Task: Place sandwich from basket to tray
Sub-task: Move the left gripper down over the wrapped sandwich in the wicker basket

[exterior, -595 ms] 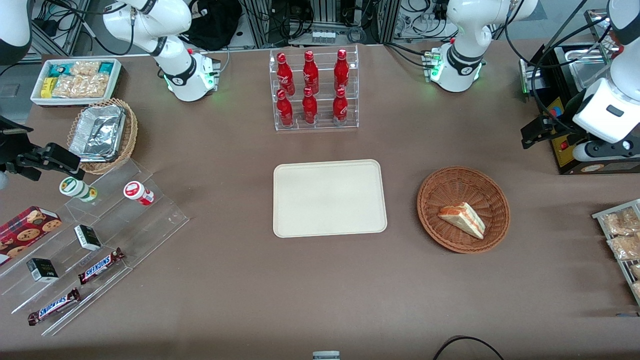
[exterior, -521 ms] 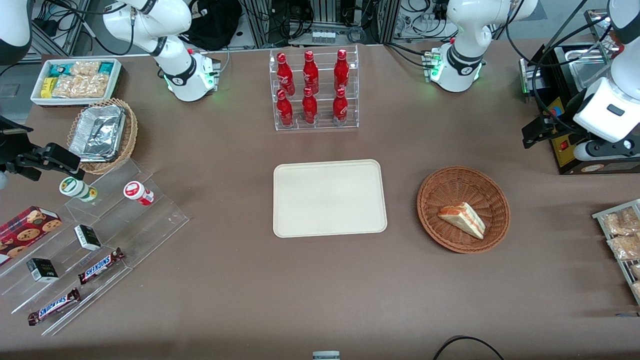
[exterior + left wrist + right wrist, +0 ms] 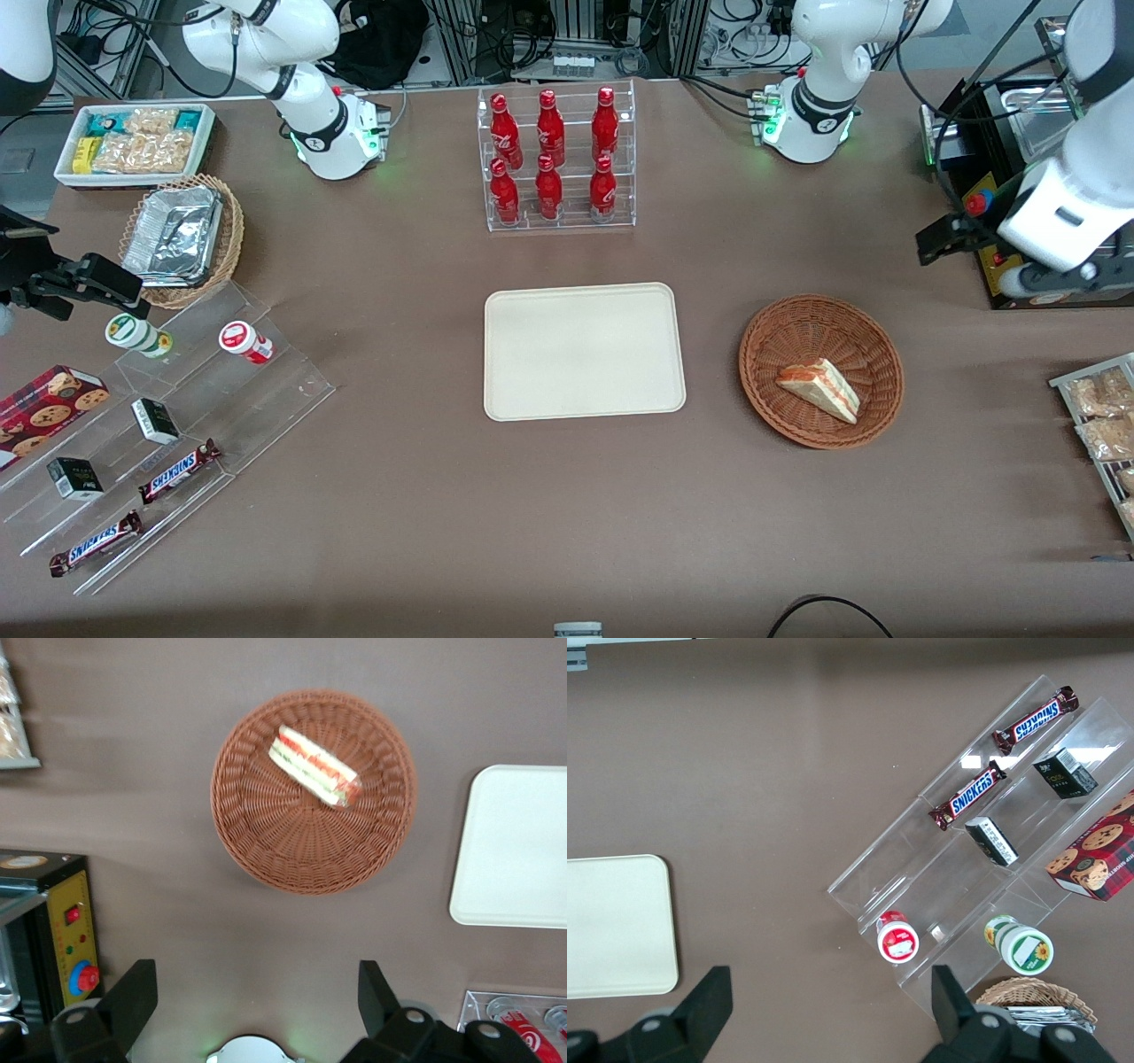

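Note:
The sandwich [image 3: 819, 388], a white-bread wedge with orange and green layers, lies in the round reddish-brown basket [image 3: 797, 323]. The cream tray [image 3: 583, 351] sits bare beside the basket, toward the parked arm's end. My left gripper [image 3: 946, 239] hangs high over the table, farther from the front camera than the basket and toward the working arm's end. In the left wrist view the gripper [image 3: 255, 992] is open with nothing between its black fingers [image 3: 133, 994]. The sandwich [image 3: 314, 766], the basket [image 3: 301, 850] and part of the tray [image 3: 518, 846] show well away from the fingers.
A black machine with a yellow panel [image 3: 997, 270] stands just beside my gripper. A rack of snack packets [image 3: 1099, 416] sits at the working arm's table edge. A clear rack of red bottles [image 3: 556, 159] stands farther back than the tray. Acrylic steps with snacks [image 3: 168, 416] lie toward the parked arm's end.
My left wrist and gripper have shifted slightly toward the basket. The sandwich, basket and tray have not moved.

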{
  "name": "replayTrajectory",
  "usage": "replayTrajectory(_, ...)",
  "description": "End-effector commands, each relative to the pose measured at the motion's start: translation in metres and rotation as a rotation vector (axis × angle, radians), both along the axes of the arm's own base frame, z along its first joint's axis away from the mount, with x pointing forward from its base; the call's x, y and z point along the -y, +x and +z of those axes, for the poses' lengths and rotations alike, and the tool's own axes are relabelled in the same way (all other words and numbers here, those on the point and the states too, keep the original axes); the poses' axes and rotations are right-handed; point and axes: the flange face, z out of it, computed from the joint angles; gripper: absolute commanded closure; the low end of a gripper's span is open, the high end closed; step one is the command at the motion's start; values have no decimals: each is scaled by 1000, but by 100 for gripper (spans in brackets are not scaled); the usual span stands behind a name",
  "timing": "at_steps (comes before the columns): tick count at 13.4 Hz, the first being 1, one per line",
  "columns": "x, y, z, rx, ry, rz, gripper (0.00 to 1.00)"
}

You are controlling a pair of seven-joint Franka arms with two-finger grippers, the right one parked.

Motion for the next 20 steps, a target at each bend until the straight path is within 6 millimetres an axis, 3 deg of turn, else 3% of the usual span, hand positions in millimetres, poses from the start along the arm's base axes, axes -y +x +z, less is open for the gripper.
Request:
replayTrajectory(1, 8, 14, -55, -8, 18, 47, 0)
replayTrajectory(4, 25, 15, -121, 85, 37, 285, 0)
replayTrajectory(9, 32, 13, -190, 142, 45, 741, 0)
replayTrajectory(16, 40, 19, -251, 90, 63, 837, 0)
replayTrajectory(20, 41, 26, -271, 109, 38, 877, 0)
